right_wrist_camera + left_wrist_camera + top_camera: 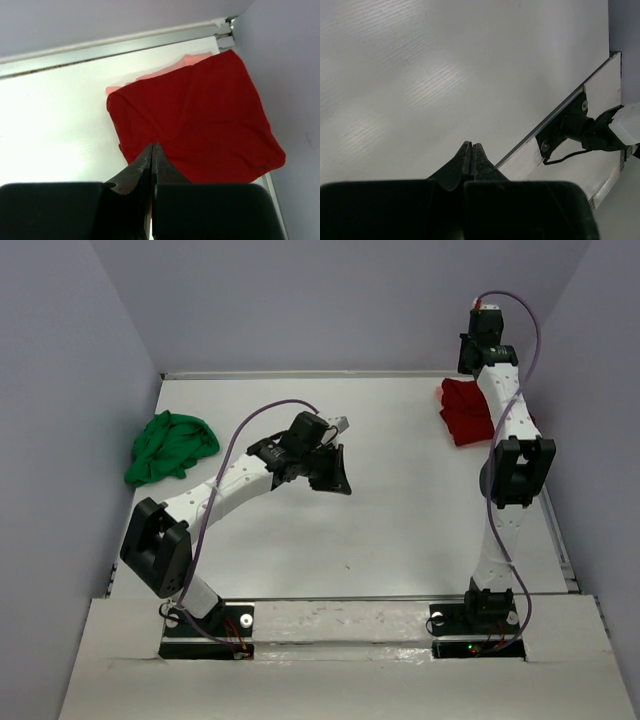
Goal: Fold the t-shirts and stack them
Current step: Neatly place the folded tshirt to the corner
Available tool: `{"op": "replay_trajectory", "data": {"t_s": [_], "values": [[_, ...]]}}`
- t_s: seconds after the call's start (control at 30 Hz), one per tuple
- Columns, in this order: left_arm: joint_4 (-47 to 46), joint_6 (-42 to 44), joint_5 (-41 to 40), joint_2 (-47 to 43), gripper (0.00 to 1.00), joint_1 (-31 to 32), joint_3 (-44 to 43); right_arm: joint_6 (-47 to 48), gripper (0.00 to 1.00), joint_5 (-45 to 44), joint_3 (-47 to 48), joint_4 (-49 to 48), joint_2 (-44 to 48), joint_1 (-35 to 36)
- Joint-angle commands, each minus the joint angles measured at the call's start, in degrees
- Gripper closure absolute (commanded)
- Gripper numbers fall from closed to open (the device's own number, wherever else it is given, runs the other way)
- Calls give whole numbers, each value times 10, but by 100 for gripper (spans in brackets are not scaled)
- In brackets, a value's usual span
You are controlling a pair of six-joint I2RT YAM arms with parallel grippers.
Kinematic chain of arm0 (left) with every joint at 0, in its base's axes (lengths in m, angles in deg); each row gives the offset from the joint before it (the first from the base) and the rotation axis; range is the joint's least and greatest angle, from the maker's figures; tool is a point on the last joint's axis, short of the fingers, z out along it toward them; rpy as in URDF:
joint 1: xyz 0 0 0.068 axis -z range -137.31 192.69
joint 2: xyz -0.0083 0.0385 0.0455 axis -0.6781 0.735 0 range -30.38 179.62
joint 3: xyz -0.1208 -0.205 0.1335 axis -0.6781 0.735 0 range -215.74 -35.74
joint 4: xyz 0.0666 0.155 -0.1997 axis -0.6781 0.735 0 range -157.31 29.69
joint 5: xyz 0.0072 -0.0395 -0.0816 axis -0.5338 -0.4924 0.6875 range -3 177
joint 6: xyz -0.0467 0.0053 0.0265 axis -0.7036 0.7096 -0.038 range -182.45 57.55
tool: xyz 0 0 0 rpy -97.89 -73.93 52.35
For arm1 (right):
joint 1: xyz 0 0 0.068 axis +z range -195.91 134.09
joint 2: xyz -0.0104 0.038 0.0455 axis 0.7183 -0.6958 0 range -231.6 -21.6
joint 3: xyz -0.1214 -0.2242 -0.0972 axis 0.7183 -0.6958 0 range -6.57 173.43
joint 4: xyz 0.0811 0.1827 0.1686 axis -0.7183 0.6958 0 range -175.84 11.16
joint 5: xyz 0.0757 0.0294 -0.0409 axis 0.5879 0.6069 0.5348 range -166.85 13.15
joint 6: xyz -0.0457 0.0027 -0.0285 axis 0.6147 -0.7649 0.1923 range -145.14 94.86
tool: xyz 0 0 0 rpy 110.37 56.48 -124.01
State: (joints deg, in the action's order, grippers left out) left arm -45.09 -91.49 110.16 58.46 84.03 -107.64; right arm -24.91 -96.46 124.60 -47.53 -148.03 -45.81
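Note:
The dark red t-shirt (200, 120) lies folded in the far right corner, on top of the salmon pink t-shirt (187, 61), whose edge shows behind it. It also shows in the top view (465, 410). The bright green t-shirt (168, 445) lies crumpled at the far left. My right gripper (152, 146) is shut and empty above the red shirt's near edge. My left gripper (471, 146) is shut and empty, held over the bare middle of the table (400, 510).
Grey walls close the table at the back and both sides. A metal rail (110, 47) runs along the far edge. The right arm's base (580, 127) shows at the near edge in the left wrist view.

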Motion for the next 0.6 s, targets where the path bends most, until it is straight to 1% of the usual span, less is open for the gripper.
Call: {"op": "replay_trajectory", "data": {"t_s": [0.0,0.13,0.37,0.47,0.57], "values": [[-5,3,7,-17,100,4,4,6,100,35,36,-10,-47,3],[2,12,4,-12,100,4,0,5,100,38,102,12,-94,3],[5,21,4,-4,100,4,-6,11,100,49,163,5,-152,3],[4,23,6,0,100,4,-3,15,100,47,169,3,-162,3],[6,24,6,4,100,4,-4,14,100,48,153,-2,-162,3]]}}
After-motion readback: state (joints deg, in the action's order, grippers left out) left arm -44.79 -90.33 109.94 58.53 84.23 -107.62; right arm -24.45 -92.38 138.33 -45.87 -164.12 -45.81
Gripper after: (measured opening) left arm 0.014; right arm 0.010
